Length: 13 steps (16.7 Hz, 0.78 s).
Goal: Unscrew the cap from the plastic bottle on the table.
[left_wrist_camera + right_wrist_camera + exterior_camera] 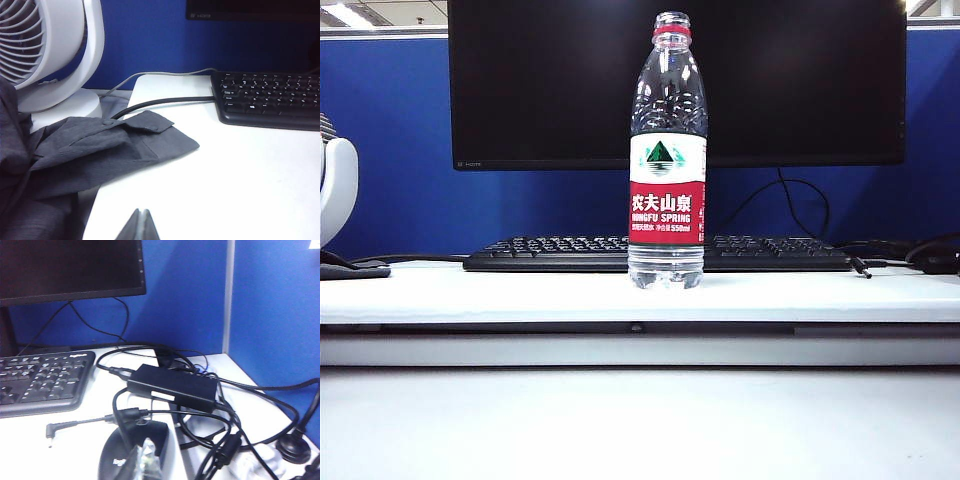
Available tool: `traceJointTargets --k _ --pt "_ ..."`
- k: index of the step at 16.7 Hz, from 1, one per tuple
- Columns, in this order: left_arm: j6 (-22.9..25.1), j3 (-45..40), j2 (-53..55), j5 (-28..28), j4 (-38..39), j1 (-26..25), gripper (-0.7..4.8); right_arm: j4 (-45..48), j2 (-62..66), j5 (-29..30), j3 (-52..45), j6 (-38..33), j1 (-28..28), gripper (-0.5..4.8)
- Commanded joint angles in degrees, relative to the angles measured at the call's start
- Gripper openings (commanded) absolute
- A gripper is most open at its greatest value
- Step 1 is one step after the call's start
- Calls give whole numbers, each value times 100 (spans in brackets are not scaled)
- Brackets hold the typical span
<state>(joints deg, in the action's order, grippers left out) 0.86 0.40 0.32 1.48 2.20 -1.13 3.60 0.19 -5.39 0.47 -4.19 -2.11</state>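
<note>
Bottle (667,160) upright mid-table (520,295), just in front of keyboard (560,253), cap off. Left gripper (141,226) closed, empty, near cloth (100,150). Right gripper (145,460) closed on something thin, over mouse (112,460).

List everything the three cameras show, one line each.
plastic bottle: 1, clear, red-white label, upright mid-table, cap off
table: 1, white
keyboard: 1, black, behind bottle
monitor: 1, black, rear
fan: 1, white, far left
cloth: 1, grey, beside fan
power adapter: 1, black, among cables, right
mouse: 1, black, right
left tool: 1, dark, shut, over left table
right tool: 1, shut, above mouse
</note>
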Motion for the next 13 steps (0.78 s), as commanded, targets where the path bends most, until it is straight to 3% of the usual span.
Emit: traceJointTargets --k 1,13 --pt "42 4 -15 24 -55 2 -5 92 -11 133 -46 15 9 -1" --pt "42 4 -15 24 -55 2 -5 96 -11 280 -46 13 293 -1"
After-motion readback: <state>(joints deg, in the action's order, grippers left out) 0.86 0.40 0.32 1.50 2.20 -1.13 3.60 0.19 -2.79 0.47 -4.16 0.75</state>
